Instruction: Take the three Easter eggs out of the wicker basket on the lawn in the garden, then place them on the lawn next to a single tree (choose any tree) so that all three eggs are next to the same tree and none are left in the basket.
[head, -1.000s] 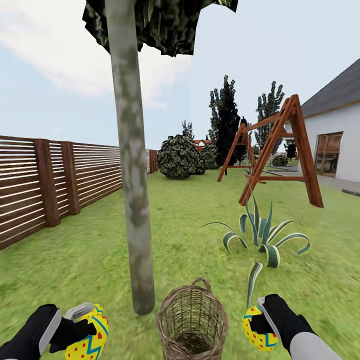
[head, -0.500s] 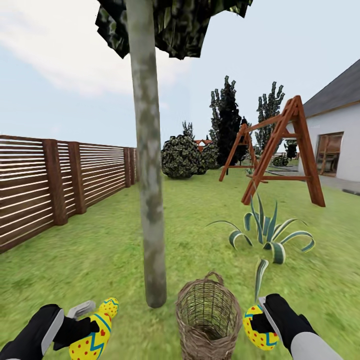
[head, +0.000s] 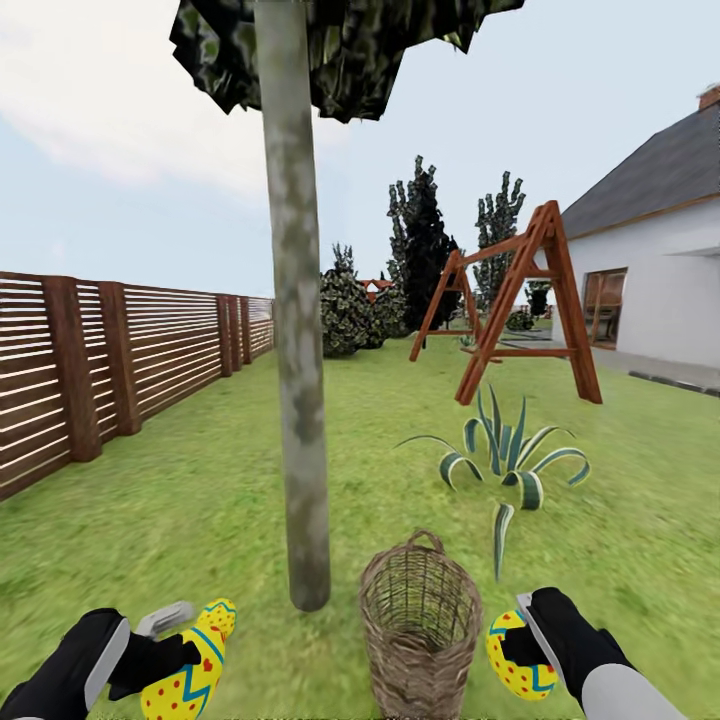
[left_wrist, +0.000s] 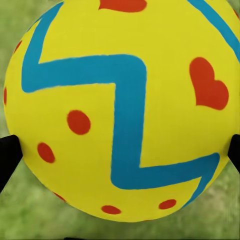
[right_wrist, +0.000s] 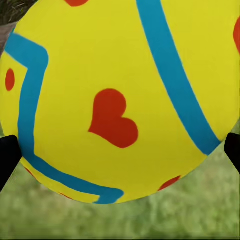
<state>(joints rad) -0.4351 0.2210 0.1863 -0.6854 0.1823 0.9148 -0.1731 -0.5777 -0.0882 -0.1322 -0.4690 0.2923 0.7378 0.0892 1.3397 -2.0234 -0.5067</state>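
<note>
Head view: left gripper (head: 190, 655) clamped on one Easter egg (head: 190, 675), right gripper (head: 515, 640) clamped on another egg (head: 515, 655), both held low over the lawn (head: 180, 500). Wicker basket (head: 420, 625) stood between them, just beside the tree (head: 300, 400) trunk. Agave (head: 505, 465) farther back on the right. Wrist views: dark fingertips (left_wrist: 7, 155) pressed vs. egg sides.

Each gripper (head: 195, 655) is matte black with a pale grey finger plate, on grey-sleeved black forearms.
</note>
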